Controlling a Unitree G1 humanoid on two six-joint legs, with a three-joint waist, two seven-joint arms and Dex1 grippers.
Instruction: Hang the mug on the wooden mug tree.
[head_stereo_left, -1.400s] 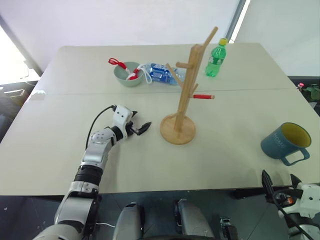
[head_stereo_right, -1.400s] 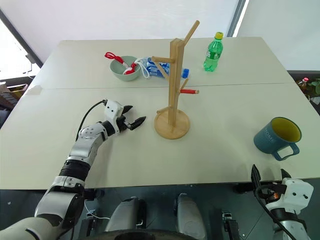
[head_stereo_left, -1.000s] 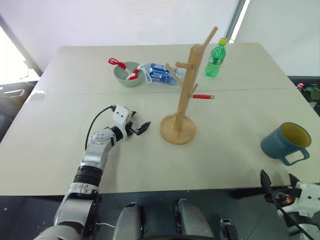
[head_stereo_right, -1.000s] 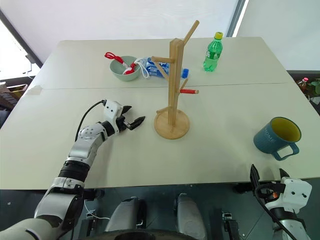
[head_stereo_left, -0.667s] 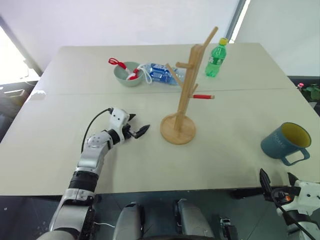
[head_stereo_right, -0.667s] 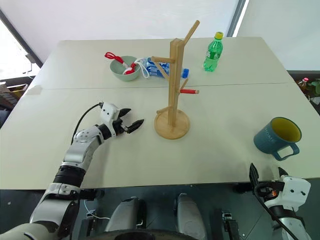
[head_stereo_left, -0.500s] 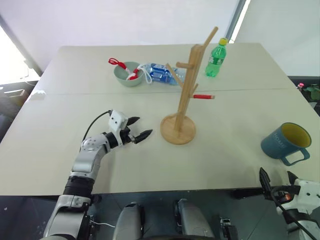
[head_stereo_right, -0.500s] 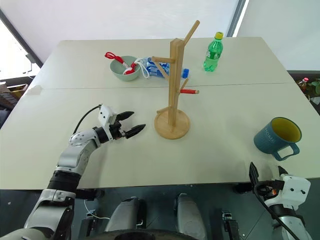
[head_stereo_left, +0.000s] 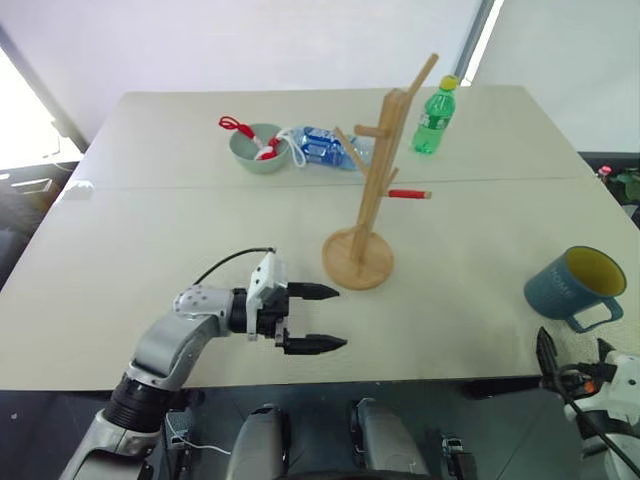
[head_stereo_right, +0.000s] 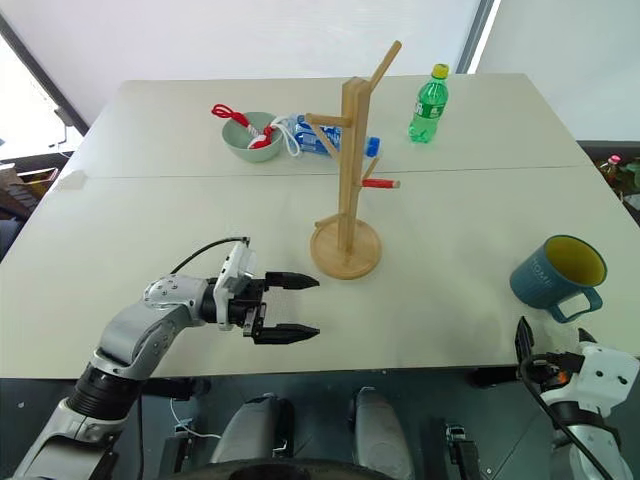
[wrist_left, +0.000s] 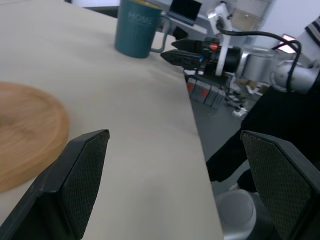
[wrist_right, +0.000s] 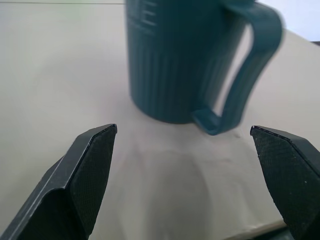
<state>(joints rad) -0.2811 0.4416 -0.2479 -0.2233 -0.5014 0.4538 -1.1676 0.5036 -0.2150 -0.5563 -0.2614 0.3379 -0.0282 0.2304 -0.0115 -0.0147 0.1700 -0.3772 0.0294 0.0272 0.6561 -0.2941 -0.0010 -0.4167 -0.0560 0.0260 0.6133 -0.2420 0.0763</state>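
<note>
The mug (head_stereo_right: 558, 277) stands upright near the bench's (head_stereo_right: 150, 215) right front edge, handle turned toward the robot, which suits a grab from that side. The right gripper (wrist_right: 190, 170) sits just short of it, released and spread wide, lined up on the handle, holding nothing. The wooden mug tree (head_stereo_right: 346, 190) waits mid-bench, pegs bare. The left gripper (head_stereo_right: 290, 305) hovers open near its base, empty, perhaps to steady it.
</note>
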